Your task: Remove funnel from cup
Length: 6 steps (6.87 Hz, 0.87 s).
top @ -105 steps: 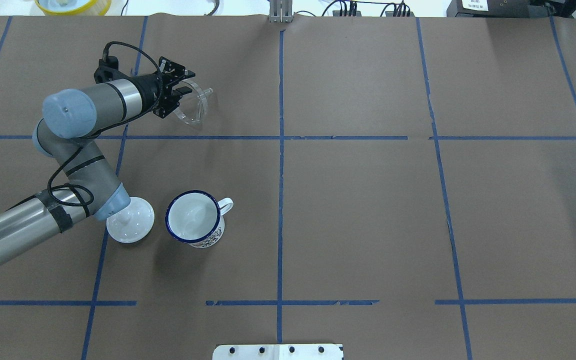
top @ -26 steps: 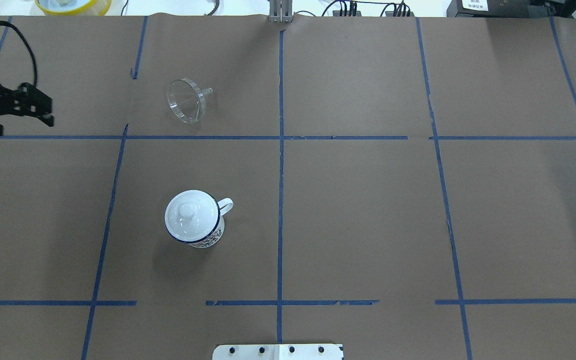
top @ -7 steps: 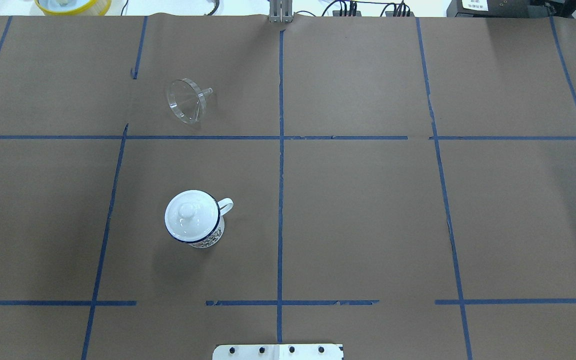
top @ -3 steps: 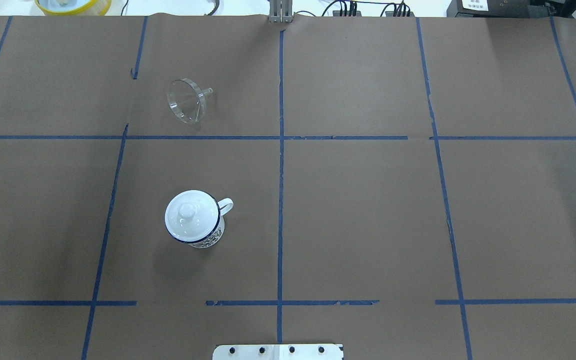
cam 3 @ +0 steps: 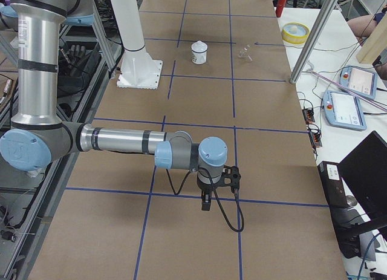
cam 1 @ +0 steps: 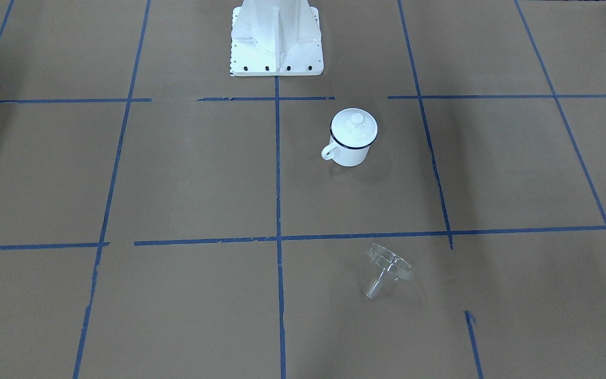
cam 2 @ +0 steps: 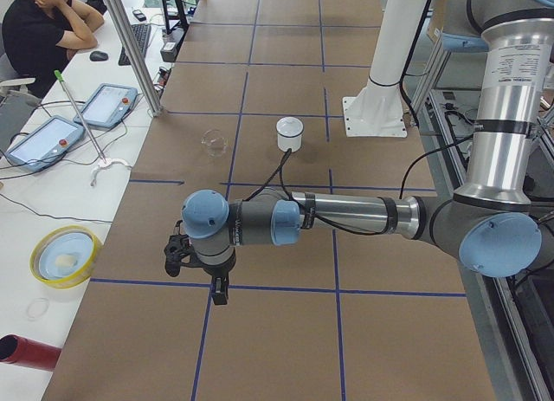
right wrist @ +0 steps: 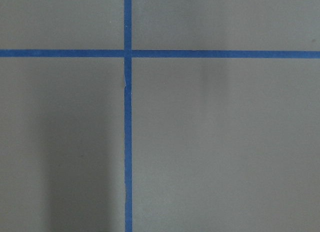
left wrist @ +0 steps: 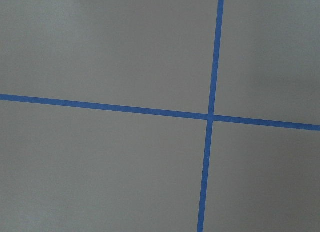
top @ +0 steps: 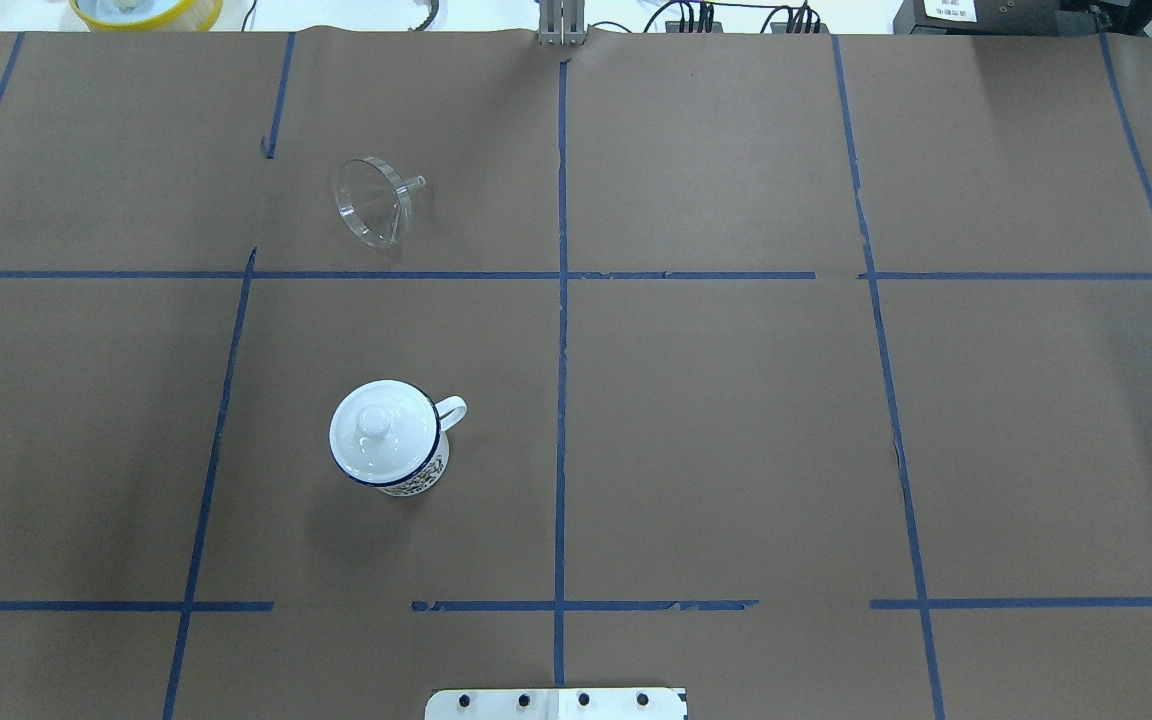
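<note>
Grippers first: your left gripper (cam 2: 219, 294) and right gripper (cam 3: 206, 202) hang low over opposite table ends, and you cannot tell how their jaws stand. Your funnel (top: 373, 213) lies on its side, well apart from the cup (cam 1: 352, 154), which wears a lid (cam 1: 354, 126). Nudge the funnel and it may roll, and being clear it is hard to spot on the brown paper (top: 736, 420). A person (cam 2: 43, 29) sits at the desk beside the table.

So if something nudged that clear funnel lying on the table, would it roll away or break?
The funnel lies on its side, so a nudge would probably roll it in a curve around its spout. It looks thin and clear, so it is likely light and stiff. I cannot tell whether it is glass or plastic, so it may be fragile.
</note>
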### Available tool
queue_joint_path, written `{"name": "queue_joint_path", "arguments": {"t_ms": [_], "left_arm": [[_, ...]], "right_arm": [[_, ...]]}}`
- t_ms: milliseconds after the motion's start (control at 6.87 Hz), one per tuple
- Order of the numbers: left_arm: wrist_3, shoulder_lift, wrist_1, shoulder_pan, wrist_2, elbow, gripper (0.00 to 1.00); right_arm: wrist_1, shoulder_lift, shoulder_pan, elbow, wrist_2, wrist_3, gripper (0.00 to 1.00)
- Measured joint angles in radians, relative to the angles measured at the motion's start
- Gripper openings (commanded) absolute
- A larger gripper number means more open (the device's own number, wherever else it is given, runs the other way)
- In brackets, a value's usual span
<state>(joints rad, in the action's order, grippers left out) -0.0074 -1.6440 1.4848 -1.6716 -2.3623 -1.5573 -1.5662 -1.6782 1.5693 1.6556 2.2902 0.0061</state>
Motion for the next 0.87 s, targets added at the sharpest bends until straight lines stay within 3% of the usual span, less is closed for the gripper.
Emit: {"name": "queue_joint_path", "arguments": {"t_ms": [873], "left_arm": [[-0.008, -0.002, 0.009, 0.004, 0.0, 0.008, 1.0]], "right_arm": [[0.0, 0.0, 0.0, 0.001, 0.0, 0.0, 1.0]]}}
